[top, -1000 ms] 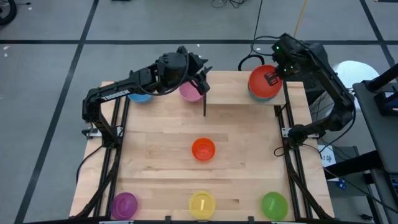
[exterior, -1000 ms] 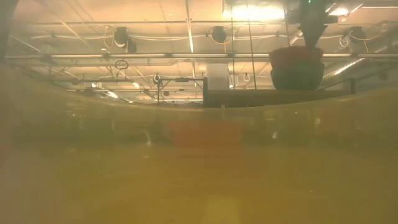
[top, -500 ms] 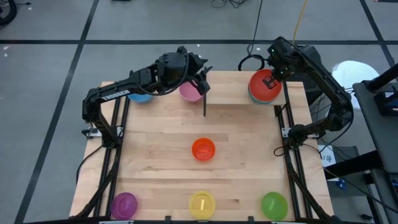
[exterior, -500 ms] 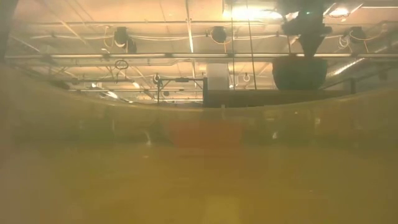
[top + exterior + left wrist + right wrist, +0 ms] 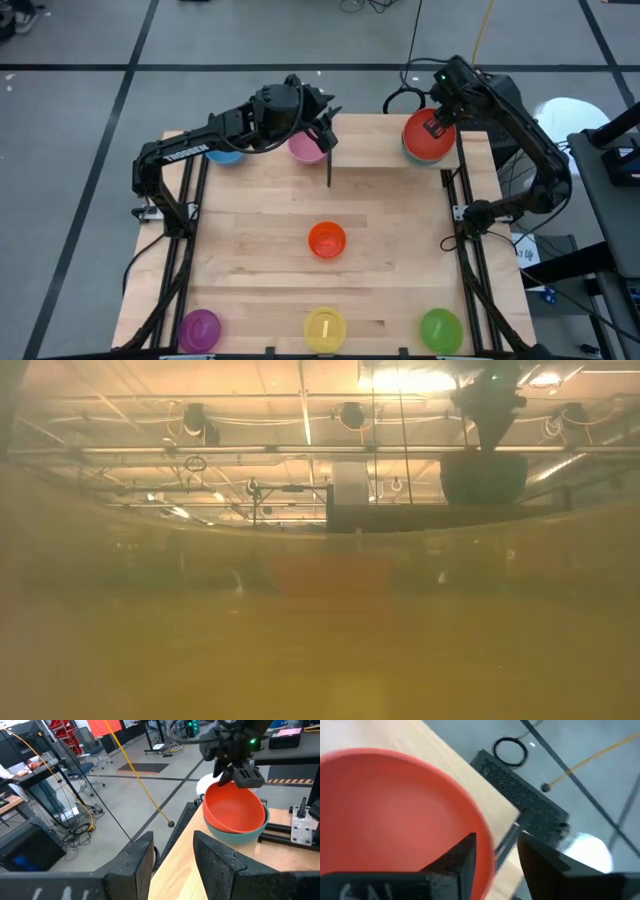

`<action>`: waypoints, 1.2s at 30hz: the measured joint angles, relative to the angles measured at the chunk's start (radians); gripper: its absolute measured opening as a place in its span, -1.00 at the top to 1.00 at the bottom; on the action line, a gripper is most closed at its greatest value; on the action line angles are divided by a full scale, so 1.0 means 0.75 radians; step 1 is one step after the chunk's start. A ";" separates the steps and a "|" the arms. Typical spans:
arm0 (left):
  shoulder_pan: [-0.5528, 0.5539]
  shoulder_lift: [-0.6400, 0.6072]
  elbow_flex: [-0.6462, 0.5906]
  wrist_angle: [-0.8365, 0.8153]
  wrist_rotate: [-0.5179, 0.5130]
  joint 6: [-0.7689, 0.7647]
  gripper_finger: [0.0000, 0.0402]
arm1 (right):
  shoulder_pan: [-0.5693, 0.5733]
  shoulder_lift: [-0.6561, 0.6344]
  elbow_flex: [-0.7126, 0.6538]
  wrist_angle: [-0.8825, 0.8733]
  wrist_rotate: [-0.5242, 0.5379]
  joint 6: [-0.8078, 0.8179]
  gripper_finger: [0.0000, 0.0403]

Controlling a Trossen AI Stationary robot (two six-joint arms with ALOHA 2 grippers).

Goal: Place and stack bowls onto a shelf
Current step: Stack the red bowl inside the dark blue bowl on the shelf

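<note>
A red bowl [image 5: 426, 133] sits nested in a teal bowl [image 5: 235, 831] on the raised shelf [image 5: 372, 148], at the table's far right. My right gripper [image 5: 436, 124] is open just above the red bowl's far rim [image 5: 487, 845], one finger over the inside and one outside. My left gripper [image 5: 172, 852] is open and holds nothing; it hovers at the far middle by the pink bowl [image 5: 306, 149]. A blue bowl [image 5: 225, 155] shows partly under the left arm. An orange bowl [image 5: 327, 240] rests mid-table.
Purple [image 5: 200, 328], yellow [image 5: 325, 328] and green [image 5: 440, 328] bowls stand in a row along the near edge. The shelf's thin black bar [image 5: 329, 165] stands just right of the pink bowl. Bare wood lies around the orange bowl.
My right gripper has opened and let go of the red bowl, which has sunk down into the teal bowl and now sits nested in it on the shelf.
</note>
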 joint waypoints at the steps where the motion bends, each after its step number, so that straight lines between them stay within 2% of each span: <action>1: 0.000 0.000 0.000 0.001 0.000 0.000 0.28 | 0.006 -0.008 0.000 0.000 -0.005 0.005 0.31; 7: 0.000 0.000 0.000 0.004 0.000 0.000 0.28 | 0.037 -0.075 0.000 0.023 -0.037 0.023 0.30; 18: 0.000 0.000 0.000 0.006 0.000 -0.016 0.28 | 0.072 -0.165 -0.013 0.315 -0.031 -0.028 0.30; 26: 0.000 0.000 0.000 0.006 0.000 -0.016 0.28 | 0.072 -0.162 -0.275 0.581 -0.030 -0.159 0.30; 31: 0.000 0.000 0.000 0.006 0.000 -0.016 0.28 | 0.072 -0.164 -0.422 0.771 -0.025 -0.169 0.30; 36: 0.000 0.000 0.000 0.006 0.000 -0.016 0.28 | 0.072 -0.164 -0.485 0.852 0.089 -0.227 0.30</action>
